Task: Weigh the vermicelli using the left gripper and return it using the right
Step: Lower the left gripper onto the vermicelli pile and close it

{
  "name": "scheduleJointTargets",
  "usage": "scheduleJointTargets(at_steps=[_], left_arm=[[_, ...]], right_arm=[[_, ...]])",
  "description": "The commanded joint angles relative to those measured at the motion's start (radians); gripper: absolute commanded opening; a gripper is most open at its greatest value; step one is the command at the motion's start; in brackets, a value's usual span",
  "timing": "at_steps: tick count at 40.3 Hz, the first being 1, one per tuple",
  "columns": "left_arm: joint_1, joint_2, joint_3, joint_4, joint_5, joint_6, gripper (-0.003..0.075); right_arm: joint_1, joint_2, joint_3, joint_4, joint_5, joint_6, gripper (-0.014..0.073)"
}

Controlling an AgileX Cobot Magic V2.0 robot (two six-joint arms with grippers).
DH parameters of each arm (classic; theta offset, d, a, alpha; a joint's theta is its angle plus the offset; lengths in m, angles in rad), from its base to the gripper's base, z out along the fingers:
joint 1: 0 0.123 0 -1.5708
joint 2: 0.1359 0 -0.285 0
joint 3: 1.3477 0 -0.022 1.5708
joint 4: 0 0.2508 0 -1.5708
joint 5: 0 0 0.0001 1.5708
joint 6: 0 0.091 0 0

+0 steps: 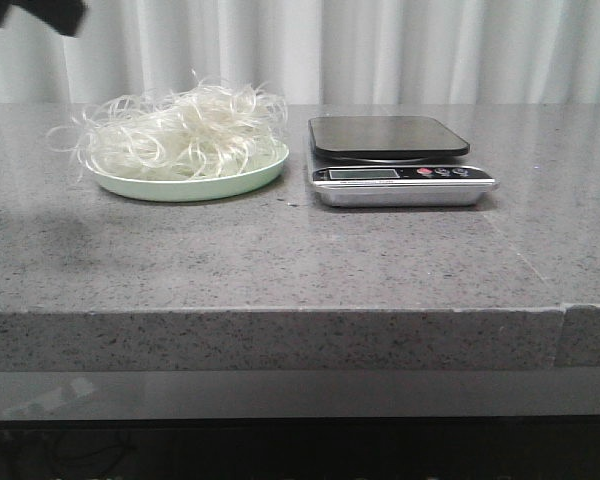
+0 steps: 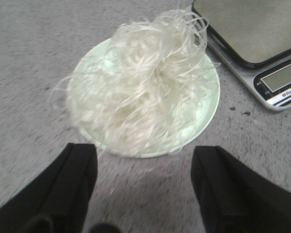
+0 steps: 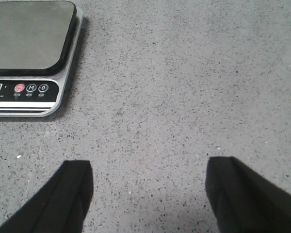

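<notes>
Noodles, the vermicelli (image 1: 180, 135), sit piled on the green plate (image 1: 195, 186) beside the bare scale (image 1: 395, 160). Nothing is weighed yet. Left gripper (image 2: 144, 182) and right gripper (image 3: 149, 194) are wide open, holding nothing.

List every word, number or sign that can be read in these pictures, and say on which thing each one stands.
"M": on the middle round button of the scale, right wrist view.
"0": seemingly on the button beside it, not sharp enough to be sure.
Red button: its sign is too blurred to read.
Small captions under the three buttons: too small to read.
Dark strip below the display, left wrist view: white lettering, blurred, seemingly "Electronic".
Display: no digits visible.
Plate and vermicelli: no text.
</notes>
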Motion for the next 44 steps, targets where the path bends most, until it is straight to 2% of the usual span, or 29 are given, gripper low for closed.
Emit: scheduleJointTargets(at_steps=[1, 8, 12, 18, 33, 37, 44], left_arm=[[-0.022, 0.079, -0.105, 0.002, -0.072, 0.001, 0.0501], [-0.025, 0.241, -0.228, 0.04, -0.062, 0.001, 0.0501], [-0.025, 0.327, -0.298, 0.112, -0.017, 0.001, 0.0501], [-0.025, 0.416, -0.377, 0.124, 0.046, 0.001, 0.0501], [-0.025, 0.501, -0.421, 0.124, 0.123, 0.001, 0.0498], [-0.025, 0.504, -0.421, 0.124, 0.155, 0.001, 0.0436], [-0.025, 0.504, -0.421, 0.124, 0.164, 0.001, 0.024]], right_arm=[[0.0, 0.001, -0.035, 0.003, -0.049, -0.011, 0.0596], [0.0, 0.001, -0.035, 0.003, -0.046, -0.011, 0.0596], [0.0, 0.001, -0.035, 0.003, -0.044, -0.011, 0.0596], [0.0, 0.001, -0.035, 0.003, -0.042, -0.011, 0.0596], [0.0, 0.001, -0.035, 0.003, -0.043, -0.011, 0.0596], [0.0, 0.001, -0.035, 0.003, -0.043, -0.011, 0.0596], [0.0, 0.001, -0.035, 0.003, -0.043, -0.011, 0.0596]])
